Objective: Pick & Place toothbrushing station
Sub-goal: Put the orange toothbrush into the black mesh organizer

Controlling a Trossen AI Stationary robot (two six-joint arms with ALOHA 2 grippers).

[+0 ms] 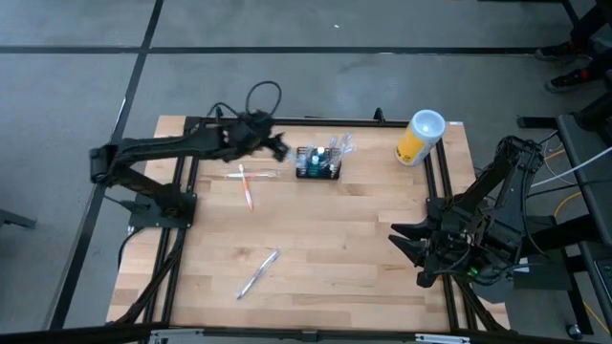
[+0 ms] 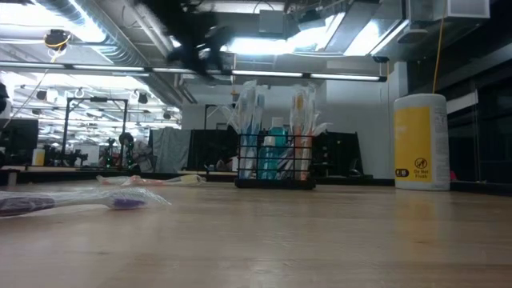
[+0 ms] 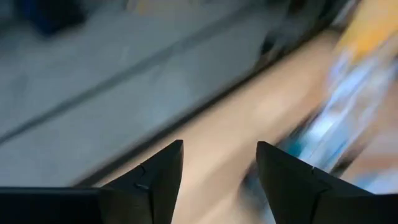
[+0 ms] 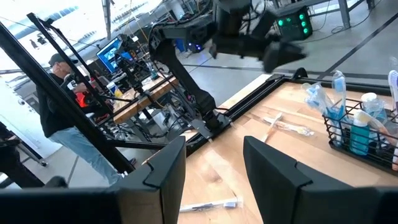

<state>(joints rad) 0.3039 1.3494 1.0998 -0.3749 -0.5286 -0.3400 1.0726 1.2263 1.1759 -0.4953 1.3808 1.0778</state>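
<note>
The black wire-mesh caddy (image 1: 318, 164) stands on the table's far middle, holding wrapped toothbrushes and small tubes; it also shows in the low view (image 2: 274, 162) and the right wrist view (image 4: 364, 134). My left gripper (image 1: 277, 145) hangs in the air just left of the caddy, open and empty, its fingers (image 3: 163, 177) apart. My right gripper (image 1: 406, 250) waits open and empty at the table's right side. A wrapped orange toothbrush (image 1: 246, 183) lies left of the caddy, and a wrapped toothbrush (image 1: 258, 274) lies near the front.
A yellow canister with a white lid (image 1: 419, 139) stands at the far right. A black frame rail (image 1: 287, 120) runs along the table's far edge. A person (image 4: 62, 118) stands beyond the table in the right wrist view. Bare wood (image 1: 344, 229) lies in the table's middle.
</note>
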